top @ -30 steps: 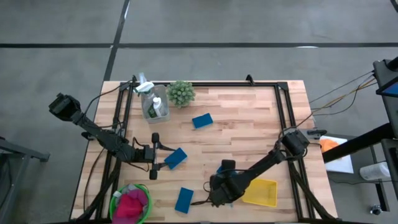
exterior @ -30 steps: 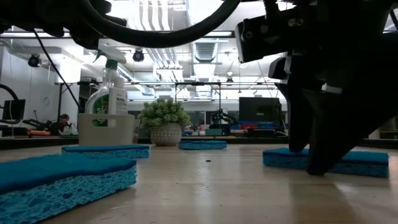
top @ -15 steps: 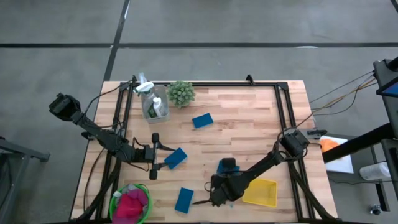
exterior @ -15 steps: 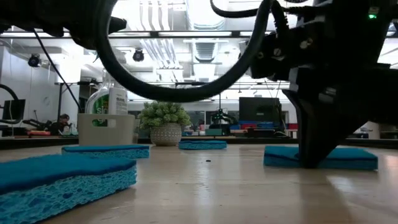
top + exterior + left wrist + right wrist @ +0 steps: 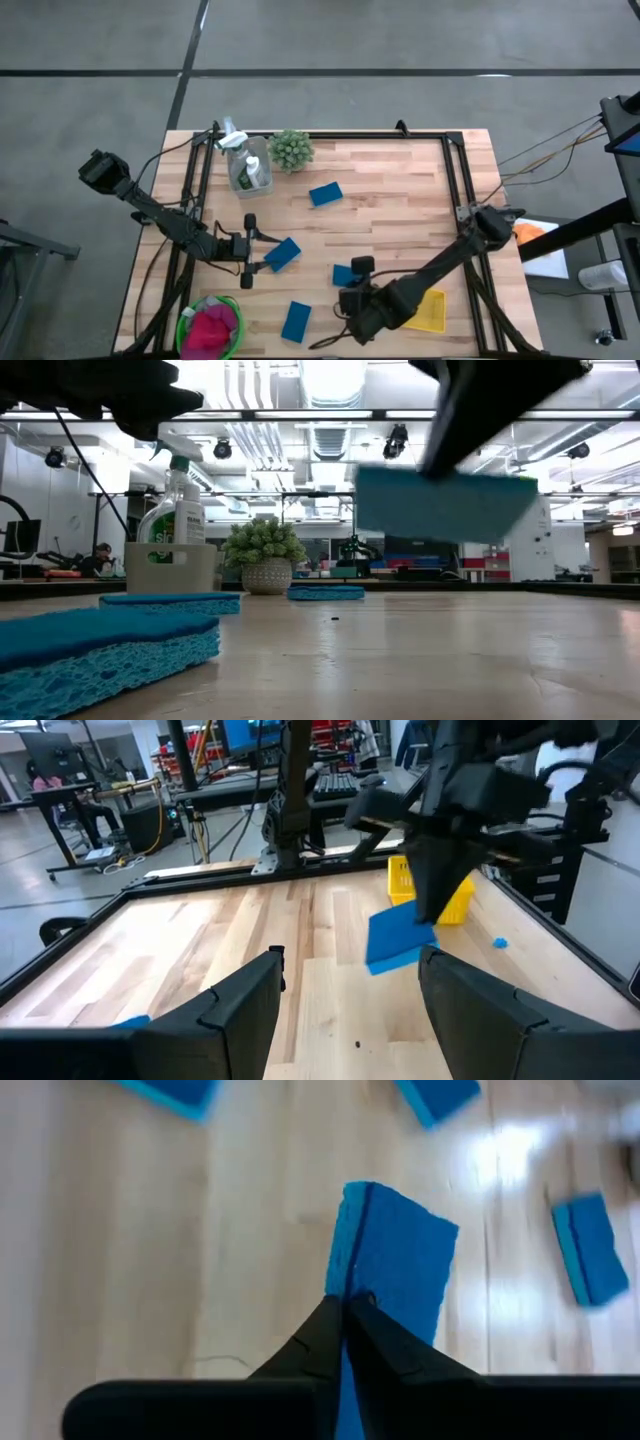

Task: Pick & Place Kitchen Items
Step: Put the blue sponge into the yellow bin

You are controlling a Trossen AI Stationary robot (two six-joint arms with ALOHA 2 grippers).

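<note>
- Sponge in the grip: you have the right end effector (image 5: 343,1305) pinched tight on one thin edge of a flat blue rectangular sponge (image 5: 392,1270), which hangs clear of the wooden surface (image 5: 400,190) in the low view.
- From the right wrist, its long axis runs straight away from the fingers, the free end pointing outward; in the low view it sits nearly level, broad face showing.
- From above, you see that held sponge (image 5: 345,274) near the front middle of the surface, just beside the yellow tray (image 5: 428,310).
- Your left end effector (image 5: 250,250) stands spread, holding nothing, with a second sponge (image 5: 283,253) lying just off its tips, long axis diagonal.
- A third sponge (image 5: 325,193) lies mid-surface, also diagonal; a fourth (image 5: 296,321) lies near the front edge, long axis roughly front to back.
- Texture (clearest in the low view): the nearest sponge (image 5: 105,650) is porous, with a darker smooth top layer.
- A green bowl (image 5: 185,325) at the front left corner holds soft pink and red cloths (image 5: 210,328).
- A grey-beige container (image 5: 246,170) holding a spray bottle stands at the back, beside the round spiky plant (image 5: 291,149).
</note>
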